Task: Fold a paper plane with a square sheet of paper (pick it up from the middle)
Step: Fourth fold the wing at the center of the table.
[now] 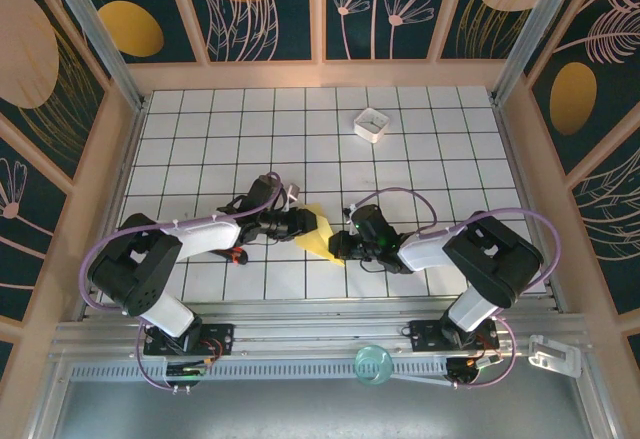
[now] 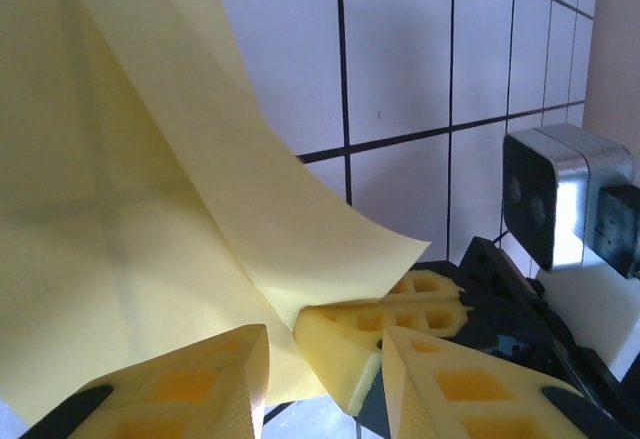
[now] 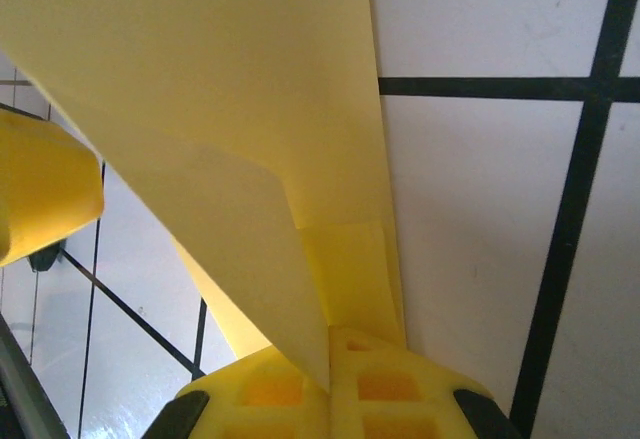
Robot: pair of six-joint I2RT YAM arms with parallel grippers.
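Note:
The yellow square sheet of paper (image 1: 320, 234), partly folded and creased, lies between the two arms near the table's front. My right gripper (image 1: 338, 247) is shut on it. In the right wrist view the fingers (image 3: 400, 389) pinch a raised flap of the paper (image 3: 200, 79) at their tips. My left gripper (image 1: 308, 225) faces it from the left. In the left wrist view its jaws (image 2: 320, 364) stand apart. The right gripper's fingertips (image 2: 360, 334) and the pinched corner sit in that gap. The paper (image 2: 120, 209) curls up over them, and the left fingers (image 2: 180, 389) are not closed on it.
A small white square box (image 1: 371, 124) sits at the back right of the gridded table (image 1: 200, 139). A teal round object (image 1: 373, 364) and a white clip (image 1: 555, 356) rest on the front rail. Wooden walls close in the sides. The right wrist camera housing (image 2: 550, 199) is close to the left fingers.

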